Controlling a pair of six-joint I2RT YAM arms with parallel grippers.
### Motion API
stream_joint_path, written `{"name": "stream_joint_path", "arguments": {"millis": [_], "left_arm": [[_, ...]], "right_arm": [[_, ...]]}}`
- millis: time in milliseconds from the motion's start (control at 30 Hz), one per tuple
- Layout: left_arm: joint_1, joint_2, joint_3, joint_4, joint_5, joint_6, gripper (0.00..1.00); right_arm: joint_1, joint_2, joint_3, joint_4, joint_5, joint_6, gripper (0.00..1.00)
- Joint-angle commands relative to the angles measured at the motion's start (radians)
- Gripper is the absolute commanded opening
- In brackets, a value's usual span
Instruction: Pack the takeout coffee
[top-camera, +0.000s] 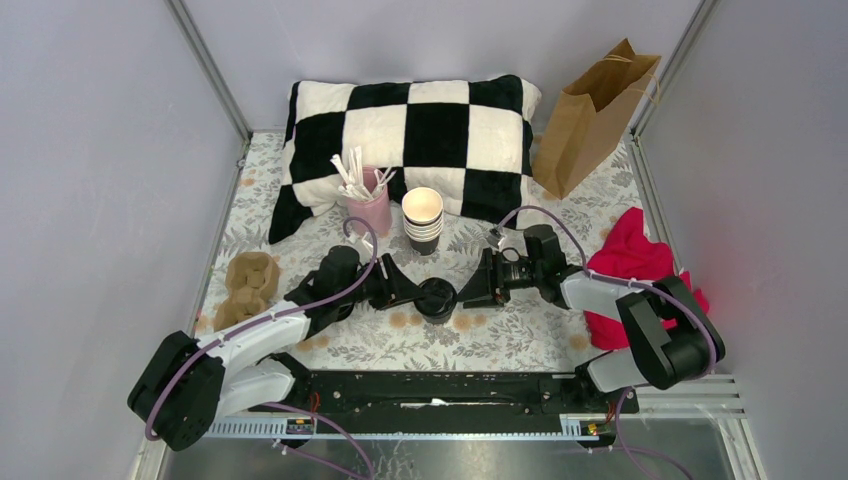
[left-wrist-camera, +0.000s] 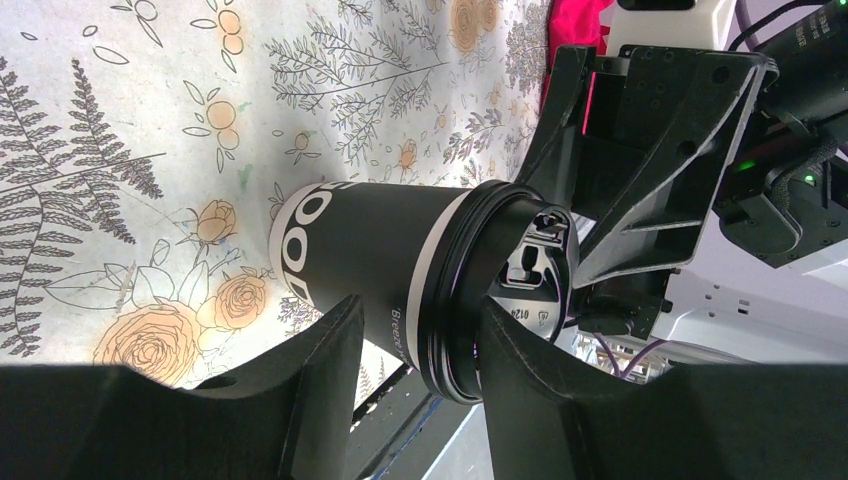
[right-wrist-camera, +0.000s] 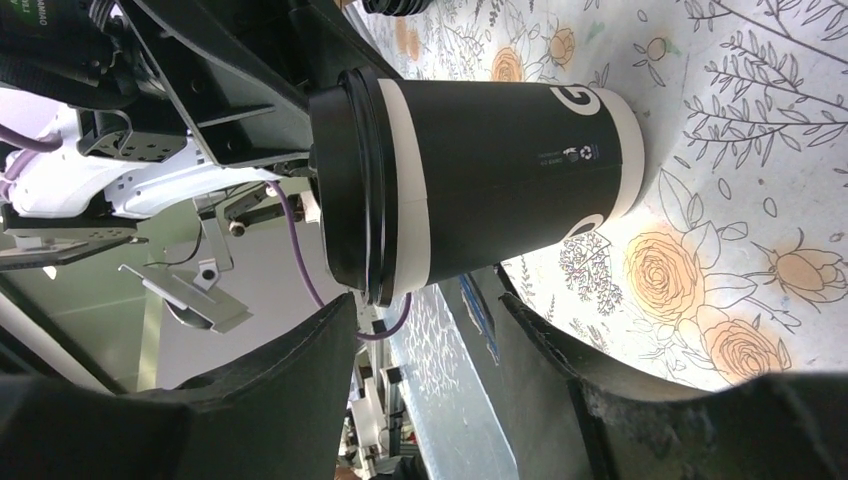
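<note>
The takeout coffee (top-camera: 436, 297), a black paper cup with white lettering and a black lid, stands upright on the flowered cloth between my two arms. My left gripper (top-camera: 412, 293) is at its left side and turned on edge. In the left wrist view its jaws (left-wrist-camera: 420, 310) stand apart over the near side of the cup (left-wrist-camera: 370, 240), one finger (left-wrist-camera: 320, 380) across the body, the other (left-wrist-camera: 530, 380) at the lid's top. My right gripper (top-camera: 468, 292) is at the cup's right side. In the right wrist view it (right-wrist-camera: 425, 300) is open, just short of the lidded rim of the cup (right-wrist-camera: 490, 180).
Behind the cup stand a stack of lidless cups (top-camera: 423, 220) and a pink cup of stirrers (top-camera: 368, 205), in front of a checkered pillow (top-camera: 420, 130). A brown paper bag (top-camera: 592, 115) stands back right, red cloth (top-camera: 635, 260) lies right, a cardboard cup carrier (top-camera: 248, 288) left.
</note>
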Motion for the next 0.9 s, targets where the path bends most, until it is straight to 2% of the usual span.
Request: {"name": "stream_joint_path", "arguments": {"millis": [0, 233, 400, 467, 633, 733, 867], "left_arm": [[-0.005, -0.003, 0.027, -0.024, -0.002, 0.014, 0.48], [-0.005, -0.008, 0.026, -0.033, -0.008, 0.015, 0.48], [-0.006, -0.024, 0.015, -0.033, -0.014, 0.013, 0.48], [-0.007, -0.035, 0.010, -0.033, -0.012, 0.010, 0.48], [-0.006, -0.073, 0.001, -0.026, 0.005, -0.002, 0.49], [-0.005, -0.095, -0.006, -0.010, 0.012, -0.019, 0.50], [-0.005, -0.106, -0.004, 0.009, 0.022, -0.034, 0.55]], "right_arm": [[0.011, -0.009, 0.048, -0.041, 0.021, -0.050, 0.58], [0.055, 0.047, 0.063, -0.018, 0.055, -0.053, 0.56], [0.054, 0.082, 0.039, -0.088, 0.162, -0.142, 0.45], [0.052, 0.124, 0.007, -0.041, 0.174, -0.147, 0.40], [0.050, 0.223, -0.039, 0.084, 0.164, -0.107, 0.37], [0.052, 0.195, -0.030, 0.074, 0.163, -0.104, 0.37], [0.052, 0.125, 0.032, -0.044, 0.175, -0.144, 0.38]]}}
